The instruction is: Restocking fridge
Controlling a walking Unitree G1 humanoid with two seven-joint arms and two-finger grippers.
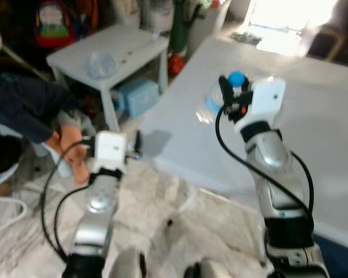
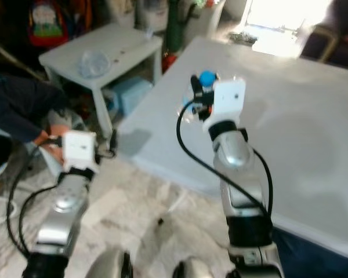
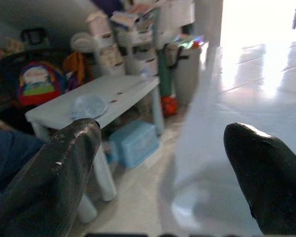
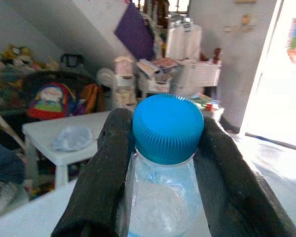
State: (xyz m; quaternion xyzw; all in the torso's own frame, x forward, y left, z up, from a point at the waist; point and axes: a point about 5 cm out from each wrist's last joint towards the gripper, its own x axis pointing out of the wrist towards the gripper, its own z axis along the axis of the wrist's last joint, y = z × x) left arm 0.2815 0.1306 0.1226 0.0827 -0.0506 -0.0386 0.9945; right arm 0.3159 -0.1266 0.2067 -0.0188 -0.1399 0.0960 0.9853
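My right gripper (image 1: 227,92) is raised over the near part of a large white table (image 1: 313,121), shut on a clear water bottle (image 1: 211,99) with a blue cap (image 4: 167,127). Its two black fingers (image 4: 106,182) clamp the neck just under the cap, and the bottle stands upright. My left gripper (image 1: 138,145) is held low by the white table's near corner, open, with nothing between its fingers (image 3: 54,173).
A small white side table (image 1: 107,55) with a crumpled clear bag (image 1: 101,62) stands at the left, a light blue box (image 1: 140,95) under it. A person in dark clothes (image 1: 23,104) sits at far left. Bags and shelves crowd the back. Marble floor (image 1: 162,208) lies below.
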